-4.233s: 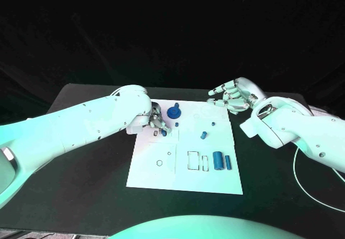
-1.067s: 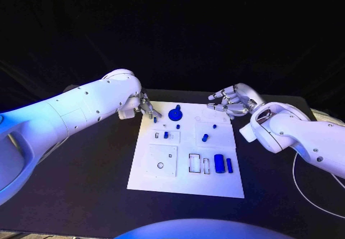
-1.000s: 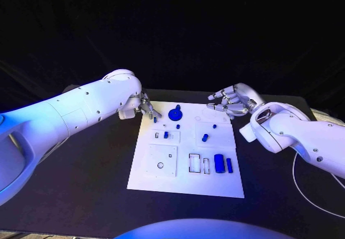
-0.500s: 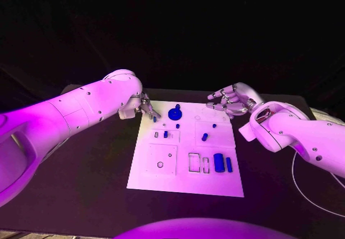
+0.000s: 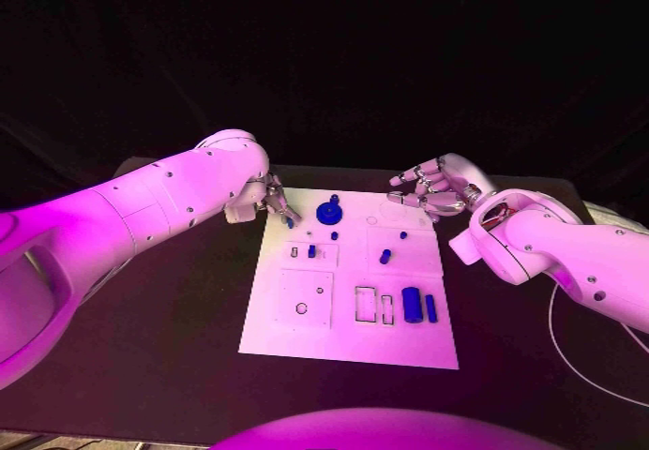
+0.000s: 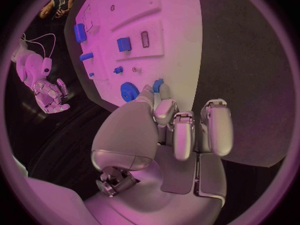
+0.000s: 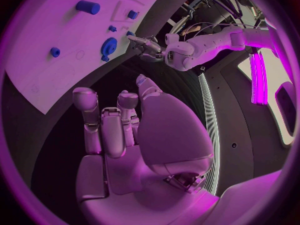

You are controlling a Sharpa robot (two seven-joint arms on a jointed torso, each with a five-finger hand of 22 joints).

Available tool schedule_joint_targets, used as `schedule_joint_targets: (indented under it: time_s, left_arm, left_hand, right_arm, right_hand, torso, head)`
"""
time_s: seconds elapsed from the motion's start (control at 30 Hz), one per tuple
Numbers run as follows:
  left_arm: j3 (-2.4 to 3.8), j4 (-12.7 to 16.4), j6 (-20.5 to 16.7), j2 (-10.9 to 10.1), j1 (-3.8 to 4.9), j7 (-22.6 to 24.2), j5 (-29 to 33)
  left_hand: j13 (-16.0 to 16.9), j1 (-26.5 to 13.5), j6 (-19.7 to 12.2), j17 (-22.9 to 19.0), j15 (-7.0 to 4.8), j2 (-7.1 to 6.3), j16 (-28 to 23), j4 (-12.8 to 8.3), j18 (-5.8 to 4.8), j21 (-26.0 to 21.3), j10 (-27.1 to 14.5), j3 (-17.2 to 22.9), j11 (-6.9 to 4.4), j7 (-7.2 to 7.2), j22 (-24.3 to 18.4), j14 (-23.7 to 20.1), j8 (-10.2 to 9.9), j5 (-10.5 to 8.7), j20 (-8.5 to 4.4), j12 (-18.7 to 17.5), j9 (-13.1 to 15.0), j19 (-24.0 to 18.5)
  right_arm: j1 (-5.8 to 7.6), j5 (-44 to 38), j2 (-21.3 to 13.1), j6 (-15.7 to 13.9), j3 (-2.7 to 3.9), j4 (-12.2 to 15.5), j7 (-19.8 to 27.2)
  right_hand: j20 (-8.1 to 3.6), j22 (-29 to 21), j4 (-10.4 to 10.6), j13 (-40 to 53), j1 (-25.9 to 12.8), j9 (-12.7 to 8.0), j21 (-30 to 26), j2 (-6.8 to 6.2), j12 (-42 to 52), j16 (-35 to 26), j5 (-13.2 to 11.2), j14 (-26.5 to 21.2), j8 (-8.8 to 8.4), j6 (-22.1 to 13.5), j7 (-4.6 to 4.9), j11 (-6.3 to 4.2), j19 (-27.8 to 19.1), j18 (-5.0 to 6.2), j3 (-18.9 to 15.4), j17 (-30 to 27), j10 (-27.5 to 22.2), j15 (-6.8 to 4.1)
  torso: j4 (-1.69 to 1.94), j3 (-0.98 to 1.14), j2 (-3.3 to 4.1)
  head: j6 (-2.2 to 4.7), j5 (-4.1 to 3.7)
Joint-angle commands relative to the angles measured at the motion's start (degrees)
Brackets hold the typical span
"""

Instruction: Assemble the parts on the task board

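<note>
The board (image 5: 349,328) lies in the middle of the black table (image 5: 162,337), its long side running from near to far.

The left hand (image 5: 273,203) sits at the board's far left corner. Its fingers (image 6: 164,105) are closing around a small blue peg (image 5: 288,222), still on the board near its left edge. In the left wrist view the peg (image 6: 158,85) shows at the fingertips, close to the gear (image 6: 129,91).

The right hand (image 5: 430,187) hovers over the board's far right corner, fingers (image 7: 85,105) apart and loosely curled, grasping nothing.

On the board, the blue gear (image 5: 327,213) stands at the far end, between the two hands. A small blue part (image 5: 334,235) lies just near of it, and another tiny one (image 5: 403,236) lies to the right. A short block (image 5: 311,251) stands in the left middle panel, beside an empty slot. A slanted part (image 5: 384,256) lies to the right of the block. At the near right, a thick cylinder (image 5: 411,305) and a thinner bar (image 5: 430,308) lie side by side, to the right of two empty rectangular slots.
</note>
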Motion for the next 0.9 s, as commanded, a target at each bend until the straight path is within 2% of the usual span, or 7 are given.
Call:
schedule_joint_targets:
  time_s: [0.03, 0.13, 0.2, 0.3, 0.37, 0.53, 0.9]
  left_arm:
    - [-0.05, -0.07, 1.01, 0.18, -0.07, 0.65, 0.58]
    - [-0.06, -0.05, 0.89, 0.14, -0.08, 0.72, 0.83]
    - [-0.07, 0.01, 0.80, 0.06, -0.08, 0.80, 0.97]
    - [-0.07, 0.18, 0.50, -0.16, -0.09, 1.02, 1.32]
    - [-0.08, 0.52, 0.09, -0.49, -0.09, 1.19, 1.65]
    - [-0.08, 2.58, -1.54, -2.19, -0.06, 1.62, 3.31]
    - [-0.14, 13.43, -7.12, -9.28, 0.07, 4.33, 6.42]
  left_hand:
    - [-0.18, 2.43, -0.72, 15.10, -0.57, 0.80, 0.17, -1.19, 0.64, 0.23, -0.21, 2.11, -0.47, -0.10, 4.61, 6.05, -0.65, -0.14, -0.23, -0.39, -0.34, 0.27]
    - [-0.45, 5.68, -1.55, 15.10, -0.63, 1.24, 0.17, -3.50, 0.64, 0.18, -0.55, 6.12, -0.44, 0.03, 4.63, 6.05, -1.54, 0.34, -0.35, -0.83, -0.90, 0.25]
    - [-0.71, 6.61, -1.79, 15.10, -0.46, 0.65, 0.17, -4.62, 0.63, 0.14, -0.72, 9.09, -0.20, 0.36, 4.66, 6.05, -1.90, 1.06, -0.28, -1.18, -1.16, 0.24]
    - [-1.06, 4.62, -1.55, 15.10, 0.18, -2.06, 0.17, -5.27, 0.66, 0.04, -0.56, 16.47, 0.07, 0.99, 4.73, 6.05, -1.93, 2.29, 0.07, -1.54, -1.27, 0.20]
    - [-1.17, 3.10, -1.59, 15.10, 0.06, -3.97, 0.17, -5.91, 0.57, 0.03, -0.39, 20.79, 0.02, 1.03, 4.83, 6.05, -1.68, 2.58, 0.44, -1.59, -1.07, 0.23]
    - [-1.25, -0.77, -1.61, 15.10, 0.14, -7.21, 0.17, -7.65, 0.60, 0.02, 0.09, 29.25, 0.19, 0.93, 5.09, 6.05, -0.49, 3.19, 0.42, -1.49, -0.11, 0.32]
    - [-1.13, -2.67, -1.18, 15.10, 0.06, -9.40, 0.17, -9.47, 0.47, 0.45, 0.66, 32.98, 0.09, 0.74, 5.73, 6.05, 0.56, 4.13, 0.29, -1.24, 0.62, 0.67]
  right_arm:
    - [-0.04, -0.21, 0.07, 0.76, 0.00, 0.06, 0.54]
    - [-0.04, -0.21, 0.06, 0.77, 0.00, 0.05, 0.54]
    - [-0.04, -0.21, 0.05, 0.80, 0.00, 0.05, 0.54]
    - [-0.04, -0.21, 0.04, 0.89, 0.00, 0.03, 0.53]
    - [-0.04, -0.21, 0.04, 0.95, 0.00, 0.02, 0.53]
    - [-0.05, -0.21, 0.01, 1.04, -0.01, -0.02, 0.53]
    - [-0.11, -0.21, -0.23, 1.04, -0.03, -0.06, 0.54]
  right_hand:
    - [0.04, -0.05, 0.22, -0.05, -0.14, 0.06, -0.32, 0.27, -0.22, -0.18, 0.20, 2.20, -0.13, -0.36, 0.00, 0.03, -0.20, 0.49, 0.14, -0.05, -0.29, -0.29]
    - [0.04, -0.05, 0.22, -0.05, -0.14, 0.06, -0.32, 0.27, -0.22, -0.18, 0.20, 2.20, -0.13, -0.36, 0.00, 0.03, -0.20, 0.49, 0.14, -0.05, -0.29, -0.29]
    - [0.04, -0.05, 0.22, -0.05, -0.14, 0.06, -0.32, 0.27, -0.22, -0.18, 0.20, 2.20, -0.13, -0.36, 0.00, 0.03, -0.20, 0.49, 0.14, -0.05, -0.29, -0.29]
    - [0.04, -0.05, 0.22, -0.05, -0.14, 0.06, -0.32, 0.27, -0.22, -0.18, 0.20, 2.20, -0.13, -0.36, 0.00, 0.03, -0.20, 0.49, 0.14, -0.05, -0.29, -0.29]
    - [0.04, -0.06, 0.23, -0.01, -0.13, 0.07, -0.36, 0.28, -0.12, -0.20, 0.22, 2.21, -0.12, -0.36, 0.00, 0.03, -0.17, 0.48, 0.14, -0.06, -0.23, -0.29]
    - [0.04, -0.06, 0.23, 0.01, -0.13, 0.08, -0.37, 0.28, -0.07, -0.21, 0.24, 2.22, -0.12, -0.36, 0.00, 0.03, -0.16, 0.48, 0.14, -0.06, -0.19, -0.29]
    - [0.04, -0.07, 0.25, -0.03, -0.15, 0.09, -0.39, 0.27, -0.08, -0.21, 0.25, 2.23, -0.11, -0.36, 0.00, 0.03, -0.14, 0.48, 0.13, -0.04, -0.18, -0.29]
  torso:
    - [-0.02, 0.00, 0.00]
    - [-0.01, 0.01, -0.02]
    - [-0.01, 0.03, -0.01]
    - [0.00, 0.02, -0.03]
    - [0.01, 0.02, -0.04]
    - [0.05, 0.07, -0.15]
    - [0.40, 0.07, -0.39]
  head:
    - [-0.05, 0.00]
    - [-0.12, 0.01]
    - [-0.15, -0.01]
    - [-0.16, -0.01]
    - [-0.19, 0.00]
    - [-0.23, -0.02]
    - [-0.34, 0.00]
